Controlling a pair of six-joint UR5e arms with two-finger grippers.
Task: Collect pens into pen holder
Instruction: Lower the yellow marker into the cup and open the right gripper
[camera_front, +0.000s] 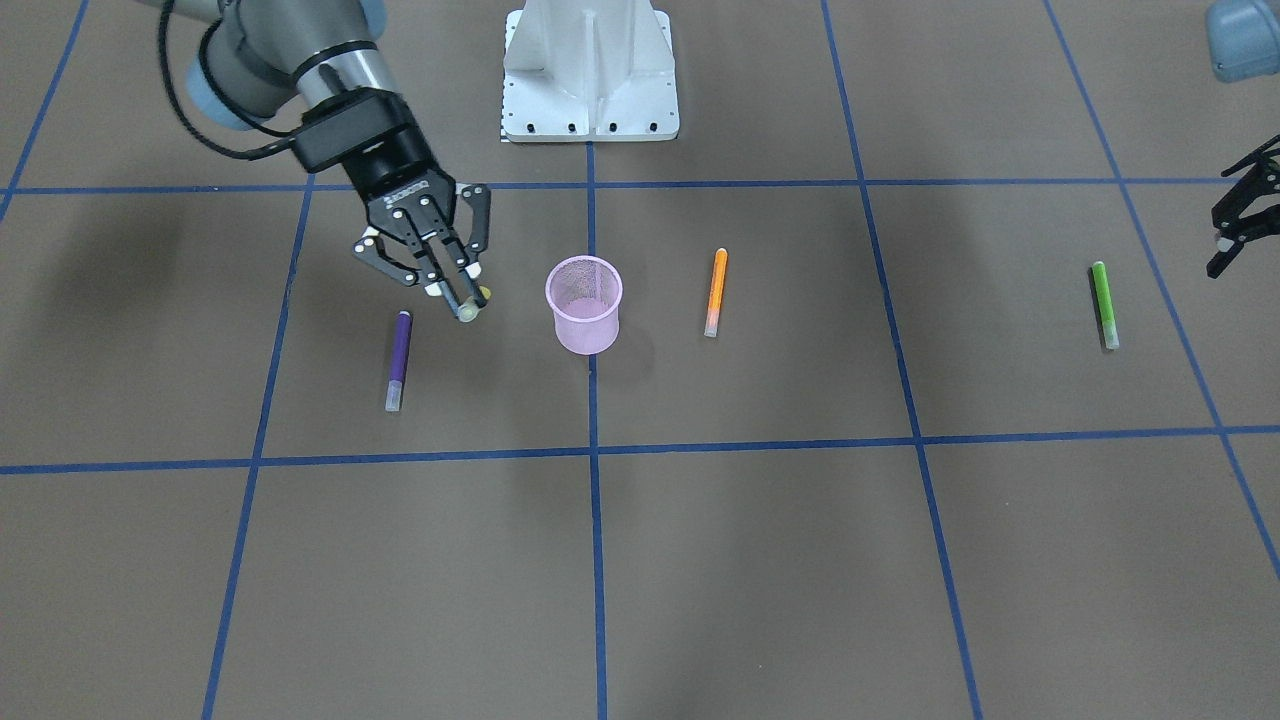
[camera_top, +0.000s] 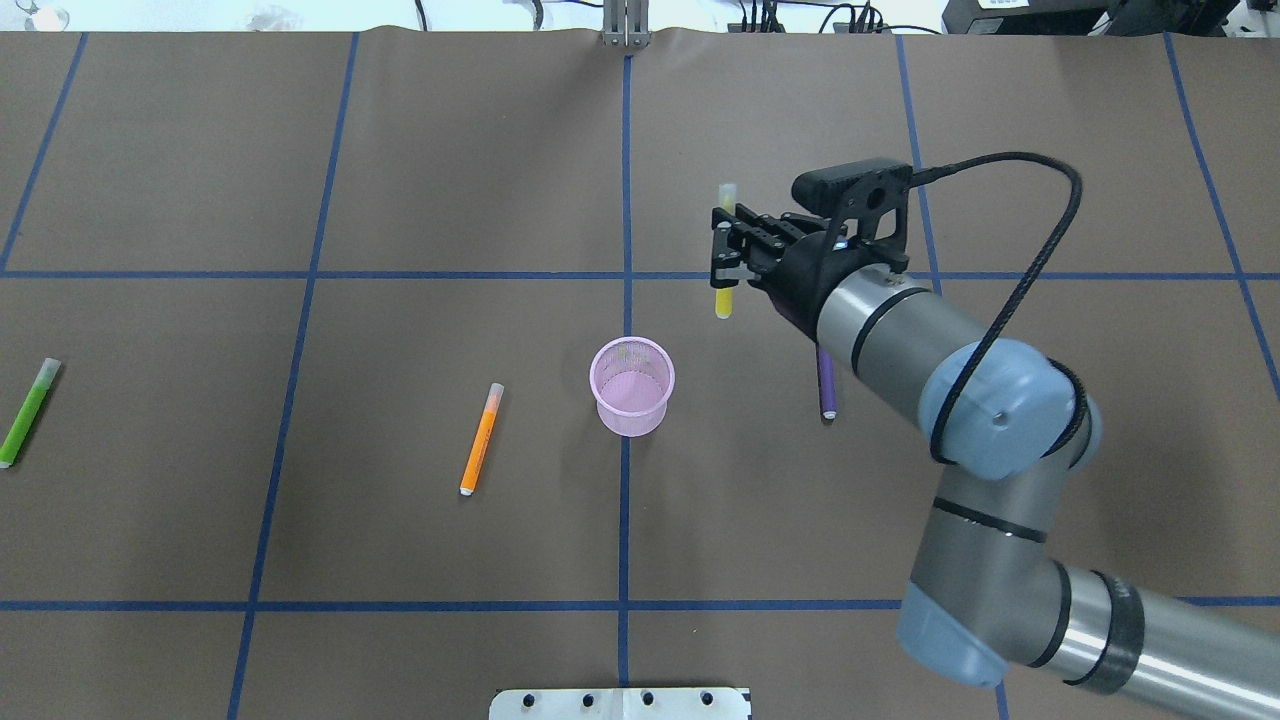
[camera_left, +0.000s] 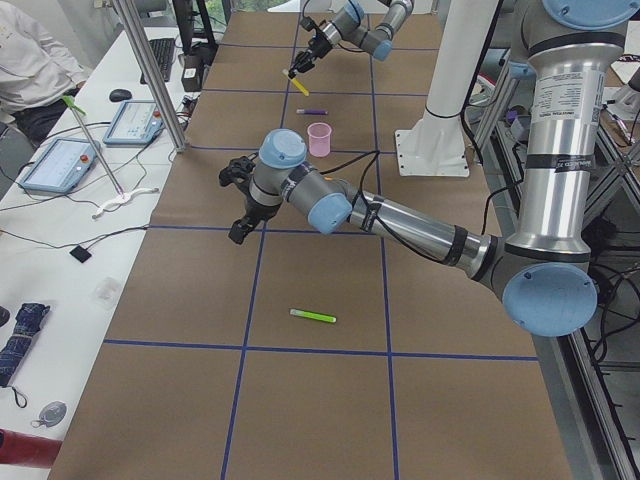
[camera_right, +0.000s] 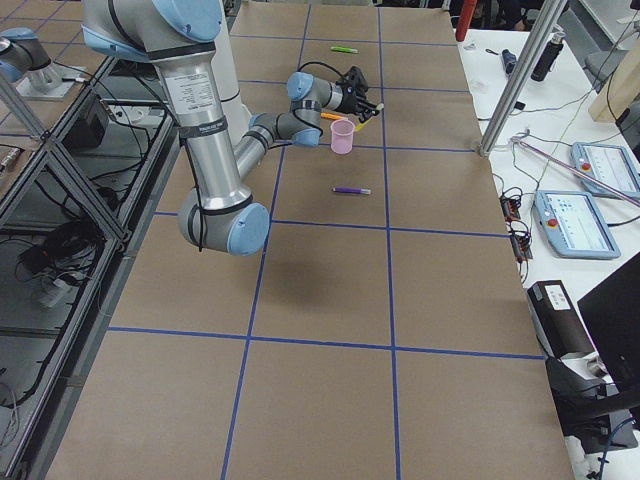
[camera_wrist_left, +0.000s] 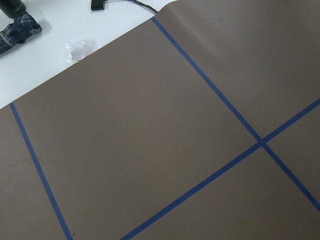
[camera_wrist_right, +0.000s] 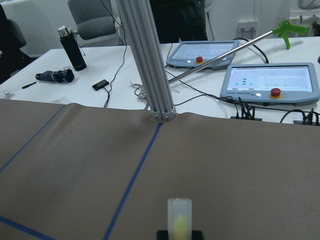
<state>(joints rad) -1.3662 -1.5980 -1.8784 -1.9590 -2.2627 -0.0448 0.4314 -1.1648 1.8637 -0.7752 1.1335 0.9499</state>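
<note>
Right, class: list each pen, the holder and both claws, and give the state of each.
yellow pen: held in the right claw, off the table
purple pen: lying on the table
orange pen: lying on the table
green pen: lying on the table
pen holder: upright, empty
right claw: shut on the yellow pen
left claw: open, holding nothing

The right hand (camera_front: 462, 296) grips a yellowish pen (camera_front: 468, 312) beside the pen holder (camera_front: 585, 326).

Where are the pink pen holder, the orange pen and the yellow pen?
pink pen holder (camera_top: 630, 412): overhead view, front mesh wall.
orange pen (camera_top: 481, 440): overhead view, middle of its body.
yellow pen (camera_top: 723, 302): overhead view, exposed yellow body end.
</note>
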